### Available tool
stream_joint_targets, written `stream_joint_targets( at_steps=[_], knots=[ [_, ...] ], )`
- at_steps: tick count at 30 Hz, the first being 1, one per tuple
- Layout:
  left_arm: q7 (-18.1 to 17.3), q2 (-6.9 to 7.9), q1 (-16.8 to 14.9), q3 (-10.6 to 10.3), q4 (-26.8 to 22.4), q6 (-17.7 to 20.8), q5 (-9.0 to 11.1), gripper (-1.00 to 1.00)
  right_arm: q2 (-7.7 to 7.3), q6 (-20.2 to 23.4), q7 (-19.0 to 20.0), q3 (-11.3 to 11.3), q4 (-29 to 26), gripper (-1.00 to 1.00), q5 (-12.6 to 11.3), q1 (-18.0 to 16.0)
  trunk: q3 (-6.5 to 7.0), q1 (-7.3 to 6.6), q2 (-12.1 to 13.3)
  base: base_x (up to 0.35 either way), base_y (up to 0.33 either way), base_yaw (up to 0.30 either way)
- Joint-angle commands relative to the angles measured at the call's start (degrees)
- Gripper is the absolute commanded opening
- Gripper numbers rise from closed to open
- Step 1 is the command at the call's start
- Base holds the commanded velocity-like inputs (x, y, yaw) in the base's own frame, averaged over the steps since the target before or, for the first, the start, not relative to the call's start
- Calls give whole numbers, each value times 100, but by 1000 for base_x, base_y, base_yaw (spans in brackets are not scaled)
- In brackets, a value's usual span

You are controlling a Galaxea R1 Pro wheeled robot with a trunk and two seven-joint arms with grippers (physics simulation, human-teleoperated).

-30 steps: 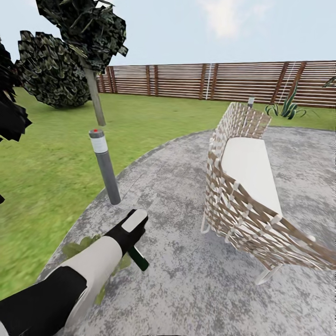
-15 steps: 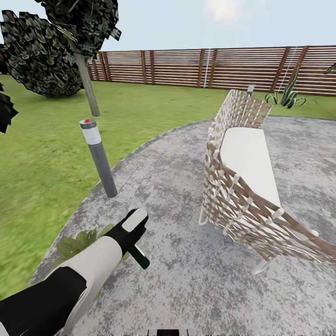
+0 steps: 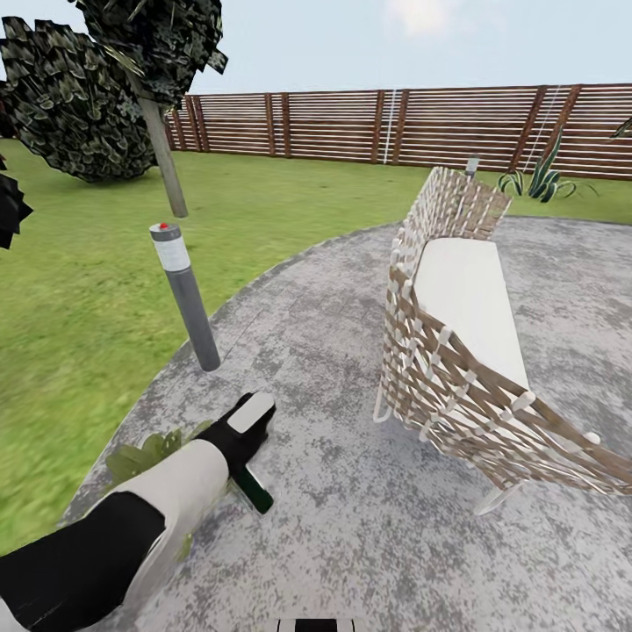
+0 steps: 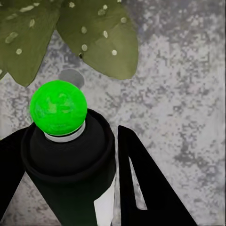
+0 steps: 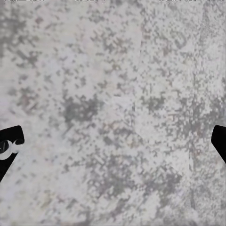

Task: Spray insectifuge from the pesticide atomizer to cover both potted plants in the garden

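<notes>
Spray bottle [image 4: 66, 155] clamped in the left gripper [image 3: 239, 439], near a speckled potted plant [image 4: 70, 33]; right gripper [image 5: 113, 141] spread wide over patio [image 3: 351, 527].

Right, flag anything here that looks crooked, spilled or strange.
The grey post with a red top stands plumb at the patio edge. The pesticide atomizer in the left gripper shows a bright green ball at its tip. Nothing spilled.

No legible text or numbers anywhere (atomizer [image 3: 255, 489] band blank).
</notes>
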Motion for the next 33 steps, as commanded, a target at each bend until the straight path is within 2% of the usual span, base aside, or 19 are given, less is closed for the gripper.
stream_joint_targets(
  at_steps=[1,3,7,11,13,19,22,26,29,32,33],
  knots=[
    [168,-8,-163,-36,-4,146,29,-100,3,-10,31,-17,-8,100,57,2,-5,0,-2,0,0,0],
    [433,-11,-382,-29,-164,251,41,-100,0,-10,36,-22,-12,100,48,2,-5,0,-2,0,0,-27],
    [716,-11,-492,-26,-556,296,186,-100,4,-10,45,-23,-15,100,36,4,-5,0,-2,0,0,-141],
    [813,-11,-660,-26,-731,306,370,-100,13,-11,47,-20,-14,100,34,10,-5,0,-2,0,0,-240],
    [823,-11,-693,-26,-747,307,401,-100,17,-11,43,-18,-14,100,37,13,-5,0,-2,0,0,-259],
    [902,32,-928,-39,-764,344,362,-100,73,-29,33,-23,-17,100,28,21,-5,0,-2,0,0,-101],
    [949,42,-974,-43,-768,349,345,-100,91,-224,32,-24,-15,100,27,27,-5,0,-2,0,0,-15],
    [924,65,-956,-18,-666,309,337,-100,105,-474,28,-24,34,100,30,42,-5,0,-2,0,0,-4],
    [805,133,-863,-8,-322,218,340,-100,108,-522,26,-24,57,100,30,45,-5,0,-2,0,0,-1],
    [740,188,-715,-54,214,-384,321,-100,112,-542,22,-24,124,100,30,46,-5,0,-2,0,0,0],
    [734,192,-664,-59,237,-466,317,-100,113,-543,22,-24,130,100,30,46,-5,0,-2,0,0,0]
  ],
)
